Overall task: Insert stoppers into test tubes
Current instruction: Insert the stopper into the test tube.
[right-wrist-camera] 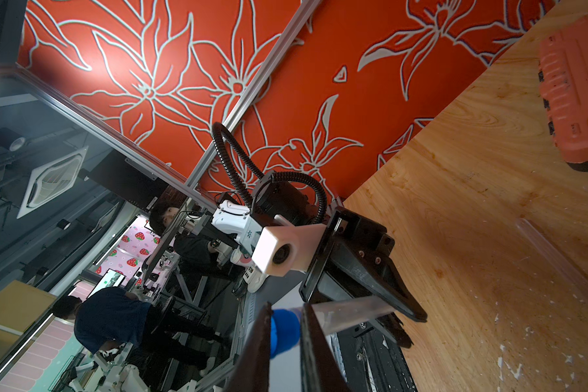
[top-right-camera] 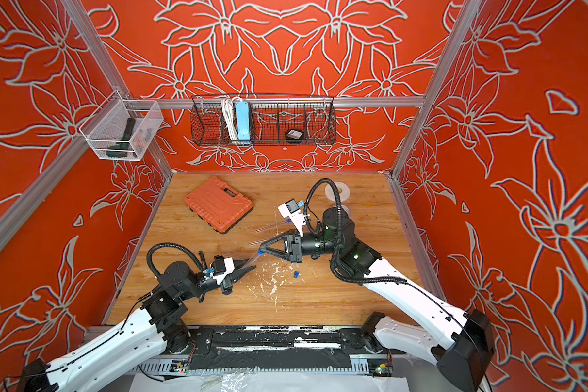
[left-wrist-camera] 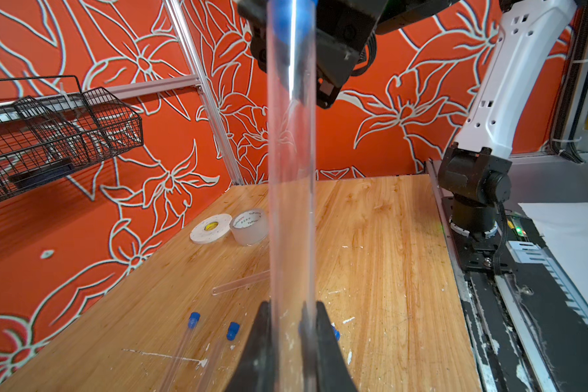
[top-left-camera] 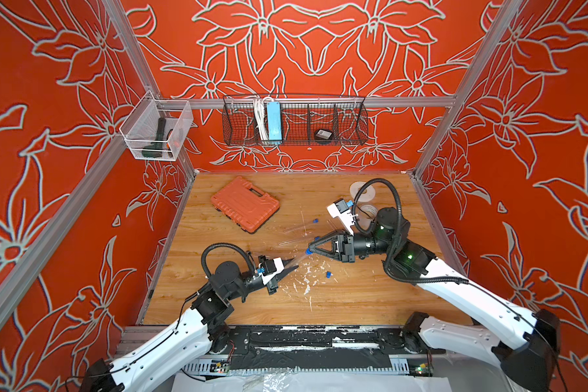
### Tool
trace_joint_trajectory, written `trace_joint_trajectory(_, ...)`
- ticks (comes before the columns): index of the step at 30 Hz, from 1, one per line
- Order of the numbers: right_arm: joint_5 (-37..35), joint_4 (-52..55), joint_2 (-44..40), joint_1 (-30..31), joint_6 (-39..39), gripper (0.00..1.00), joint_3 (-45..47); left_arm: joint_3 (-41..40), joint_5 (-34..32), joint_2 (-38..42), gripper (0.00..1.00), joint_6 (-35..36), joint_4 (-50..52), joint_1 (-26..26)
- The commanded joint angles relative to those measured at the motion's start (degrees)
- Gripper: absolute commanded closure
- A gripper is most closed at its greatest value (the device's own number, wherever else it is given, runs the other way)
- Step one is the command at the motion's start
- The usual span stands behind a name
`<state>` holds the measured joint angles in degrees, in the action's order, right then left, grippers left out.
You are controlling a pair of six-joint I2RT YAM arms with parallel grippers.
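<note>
Grips tube (top-left-camera: pixel 296 260) by its lower-left end in left jaws, clenched on the glass, just below the middle of both top views. Slants that tube up and to the right in frame, raised off the surface (top-left-camera: pixel 218 298), toward right jaws. Pinches stopper (top-left-camera: pixel 308 251) in right jaws, shut on the blue plug (seen close in the right wrist view: stopper (right-wrist-camera: pixel 285 331) low in frame between two dark fingers, tube (right-wrist-camera: pixel 353 310) running off to its right). Sets stopper at the tube's mouth; cannot tell how far in. Fills the middle of the left wrist view with the tube (left-wrist-camera: pixel 291 169), bottom to top, with the blue of the stopper (left-wrist-camera: pixel 286 20) at the top edge.

Shows second stopper (top-left-camera: pixel 328 274) loose on the surface, right of and below the held pair, among white flecks. Shows capped tube (top-left-camera: pixel 299 226) lying flat above and left of right jaws, second capped tube (top-left-camera: pixel 292 240) just below it, and bare tube (left-wrist-camera: pixel 240 283) flat near them in the left wrist view. Has case (top-left-camera: pixel 245 203), orange, upper left on the surface, and tape rolls (top-left-camera: pixel 364 191) upper right, partly behind the right arm. Hangs basket (top-left-camera: pixel 294 120) on the back wall, bin (top-left-camera: pixel 155 134) at upper left.
</note>
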<state>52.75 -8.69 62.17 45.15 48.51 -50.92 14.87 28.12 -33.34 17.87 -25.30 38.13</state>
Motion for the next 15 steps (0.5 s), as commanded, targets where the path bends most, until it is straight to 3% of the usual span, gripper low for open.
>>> trace_joint_trajectory(1, -6.0, 19.7, 6.9, 1.2, -3.4, 0.83, 5.9, 7.9, 6.8, 1.8, 1.0, 0.1, -22.1, 1.2)
trace_joint_trajectory(15, -8.5, 21.8, 8.4, 1.2, -5.4, 0.85, 7.1, 8.6, 7.1, 2.2, 1.0, -0.9, -23.3, 1.2)
